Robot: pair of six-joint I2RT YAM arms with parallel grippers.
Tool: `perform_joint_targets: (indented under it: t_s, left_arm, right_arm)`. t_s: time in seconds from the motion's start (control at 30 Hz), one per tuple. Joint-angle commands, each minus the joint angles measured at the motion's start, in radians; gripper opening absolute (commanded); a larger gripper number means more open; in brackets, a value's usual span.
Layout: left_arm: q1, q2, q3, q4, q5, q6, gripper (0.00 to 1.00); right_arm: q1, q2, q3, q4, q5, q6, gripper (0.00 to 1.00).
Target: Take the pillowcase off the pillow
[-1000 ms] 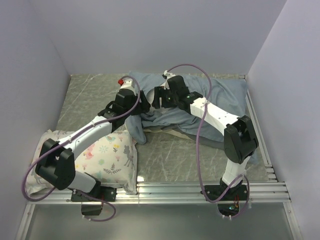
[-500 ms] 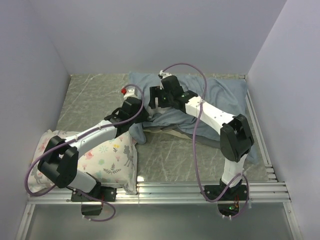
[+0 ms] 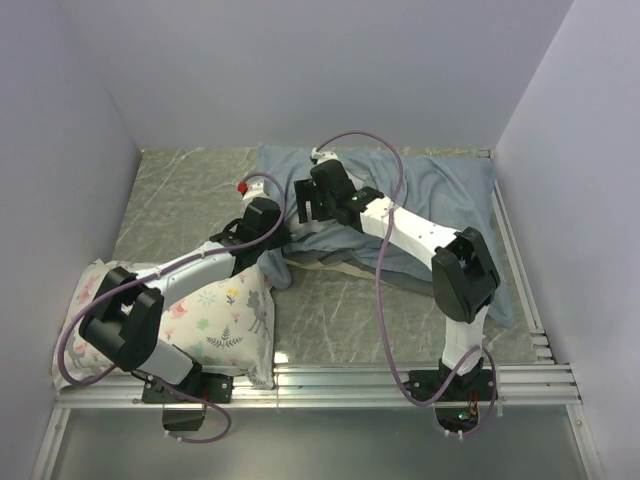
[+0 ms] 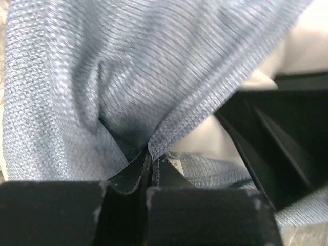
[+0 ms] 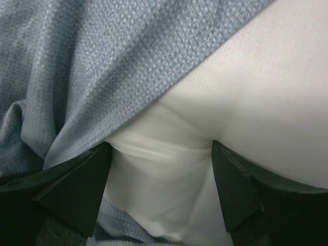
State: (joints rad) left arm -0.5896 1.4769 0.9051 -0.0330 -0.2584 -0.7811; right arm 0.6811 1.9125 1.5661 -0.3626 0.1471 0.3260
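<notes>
The pillowcase (image 3: 440,185) lies rumpled at the back of the table, showing its plain grey-blue side. My left gripper (image 3: 283,238) is at its near-left edge. In the left wrist view the left gripper (image 4: 150,159) is shut on a fold of the pillowcase (image 4: 102,77) beside its hem. The white pillow (image 5: 256,97) bulges out of the pillowcase opening (image 5: 102,61). My right gripper (image 5: 161,169) stands open, with a bunched corner of the pillow between its fingers (image 5: 82,189). From above, the right gripper (image 3: 301,205) is just behind the left one.
A smaller floral-print pillow (image 3: 225,310) lies at the near left, under the left arm. A metal rail (image 3: 400,380) runs along the near edge. Walls close in the left, back and right sides, and a grooved strip (image 3: 520,260) borders the right side.
My left gripper has closed on the pillowcase fold. The right gripper has opened a little wider. Both arms have shifted slightly.
</notes>
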Motion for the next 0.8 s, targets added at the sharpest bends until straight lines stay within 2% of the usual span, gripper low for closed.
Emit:
perform_joint_targets:
  t_s: [0.0,0.3,0.4,0.47,0.57,0.63,0.73,0.77]
  left_arm:
    - [0.022,0.036,0.009,0.004,0.005,-0.007,0.00]
    - [0.025,0.074,0.028,0.013,0.018,-0.009,0.01]
    - [0.028,0.074,0.034,0.008,0.018,-0.006,0.00]
    - [0.031,0.077,0.038,0.007,0.018,-0.006,0.01]
    - [0.031,0.080,0.048,0.002,0.021,-0.006,0.00]
    - [0.033,0.074,0.051,0.002,0.018,-0.007,0.01]
    - [0.031,0.077,0.060,-0.002,0.018,0.000,0.00]
    - [0.033,0.077,0.061,-0.002,0.022,0.002,0.00]
  right_arm:
    - [-0.005,-0.024,-0.112,-0.006,0.026,-0.018,0.87]
    - [0.026,-0.010,-0.078,-0.025,0.009,-0.064,0.92]
    - [0.031,-0.010,-0.121,0.013,0.005,-0.064,0.92]
    - [0.032,0.032,-0.101,-0.016,0.020,-0.067,0.91]
    - [0.032,0.109,-0.037,-0.070,0.046,-0.082,0.83]
    - [0.029,0.135,0.010,-0.102,0.055,-0.081,0.59]
    - [-0.005,0.146,0.038,-0.125,-0.001,-0.062,0.14]
    - [-0.035,0.143,0.063,-0.142,-0.021,-0.056,0.05]
